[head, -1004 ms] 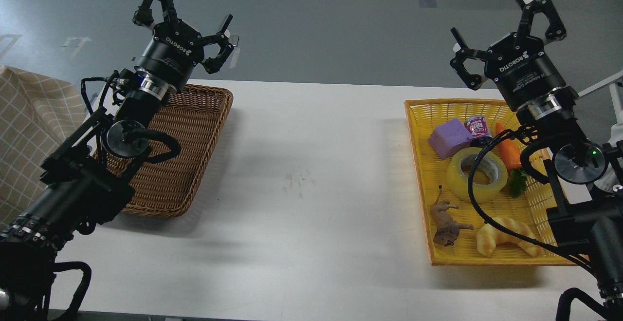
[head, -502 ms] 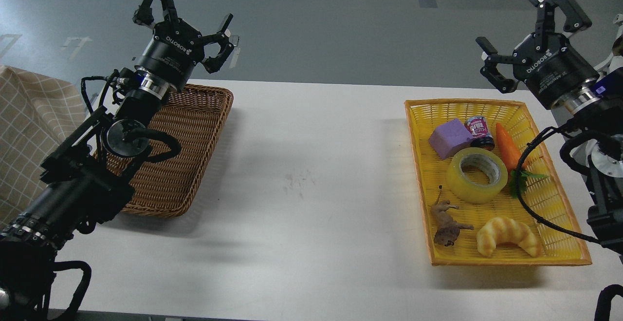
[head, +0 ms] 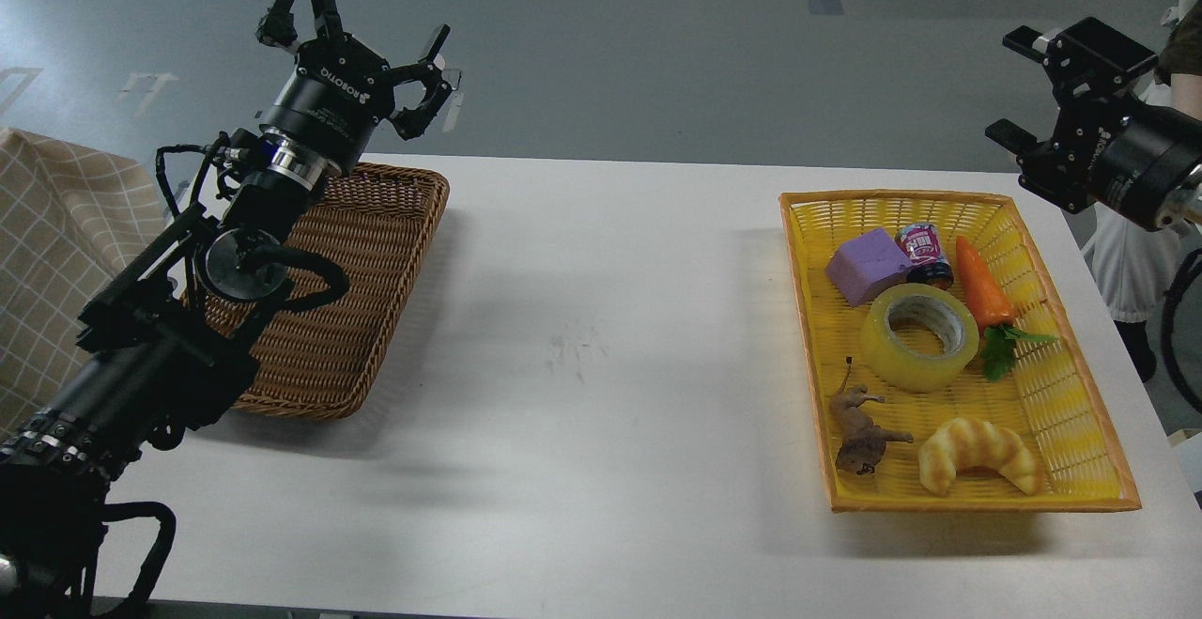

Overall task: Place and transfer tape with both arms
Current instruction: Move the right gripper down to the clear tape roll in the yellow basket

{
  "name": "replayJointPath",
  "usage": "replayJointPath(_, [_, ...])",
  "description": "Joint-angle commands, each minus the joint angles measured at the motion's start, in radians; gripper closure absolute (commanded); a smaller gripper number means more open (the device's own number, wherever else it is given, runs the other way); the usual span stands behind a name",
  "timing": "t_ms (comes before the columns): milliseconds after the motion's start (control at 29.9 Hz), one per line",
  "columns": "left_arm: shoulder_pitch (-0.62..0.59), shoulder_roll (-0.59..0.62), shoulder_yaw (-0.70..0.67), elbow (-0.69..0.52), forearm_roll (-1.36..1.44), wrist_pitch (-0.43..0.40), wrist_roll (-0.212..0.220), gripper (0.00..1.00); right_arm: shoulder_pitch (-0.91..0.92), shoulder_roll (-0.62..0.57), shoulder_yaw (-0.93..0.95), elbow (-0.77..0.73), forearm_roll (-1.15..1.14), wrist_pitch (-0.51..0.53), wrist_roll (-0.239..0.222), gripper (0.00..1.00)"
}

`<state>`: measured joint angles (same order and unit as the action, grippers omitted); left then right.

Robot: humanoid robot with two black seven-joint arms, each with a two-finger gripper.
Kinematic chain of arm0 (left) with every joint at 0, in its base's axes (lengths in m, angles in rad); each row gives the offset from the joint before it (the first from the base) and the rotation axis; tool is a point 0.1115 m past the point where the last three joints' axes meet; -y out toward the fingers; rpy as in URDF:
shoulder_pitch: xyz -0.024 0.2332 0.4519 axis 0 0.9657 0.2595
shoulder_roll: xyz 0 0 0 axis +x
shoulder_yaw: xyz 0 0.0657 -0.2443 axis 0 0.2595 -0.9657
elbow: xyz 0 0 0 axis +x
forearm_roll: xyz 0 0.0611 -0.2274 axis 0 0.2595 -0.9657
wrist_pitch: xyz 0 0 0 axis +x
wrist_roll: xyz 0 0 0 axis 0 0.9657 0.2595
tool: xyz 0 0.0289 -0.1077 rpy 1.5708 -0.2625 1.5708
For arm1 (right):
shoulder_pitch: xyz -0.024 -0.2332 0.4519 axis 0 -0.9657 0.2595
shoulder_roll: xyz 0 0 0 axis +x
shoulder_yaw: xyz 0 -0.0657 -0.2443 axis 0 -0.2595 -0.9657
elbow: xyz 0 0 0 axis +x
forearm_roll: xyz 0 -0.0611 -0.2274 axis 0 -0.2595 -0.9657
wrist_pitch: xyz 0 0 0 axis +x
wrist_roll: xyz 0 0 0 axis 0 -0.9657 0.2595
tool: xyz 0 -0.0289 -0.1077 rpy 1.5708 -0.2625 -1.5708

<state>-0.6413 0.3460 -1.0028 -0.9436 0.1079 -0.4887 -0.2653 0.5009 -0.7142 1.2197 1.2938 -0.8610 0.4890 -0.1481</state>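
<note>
While both arms hang above the white table, the tape lies flat, core upward, in the middle of the yellow basket at the right, untouched by either gripper. Around it in the same basket: a purple block and a small can with a pink label at the far side, print too small to read; an orange carrot with green leaves just beside the roll on the right; a brown animal figure and a croissant on the near side.

Left gripper: raised over the far corner of the brown wicker basket, fingers spread apart, nothing between them. White lettering "ROBOTIQ" reads on its black body.

Right gripper: high at the right edge, beyond the yellow basket's far right corner and well apart from the tape; fingers apart, empty. Its lettering is not legible at this angle.

A beige checked cloth shows at the left edge.
</note>
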Motion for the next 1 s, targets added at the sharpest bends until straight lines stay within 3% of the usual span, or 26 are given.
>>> replayJointPath(0, [0.0,0.002,0.0,0.0,-0.001,0.0,-0.002,0.02,-0.033,-0.083,-0.048,0.047,-0.036,0.0,-0.002,0.0])
replayJointPath(167, [0.0,0.004,0.0,-0.001,-0.001,0.0,0.0,0.02,-0.045,-0.137,-0.097,0.067,-0.249,0.0,-0.005,0.0])
replayJointPath(469, [0.0,0.008,-0.002,-0.003,-0.001,0.0,-0.002,0.02,-0.053,-0.116,-0.111,0.075,-0.618,0.0,-0.01,0.0])
replayJointPath(971, [0.0,0.01,-0.01,-0.006,-0.001,0.0,-0.002,0.02,-0.088,0.031,-0.236,0.049,-0.993,0.0,-0.013,0.03])
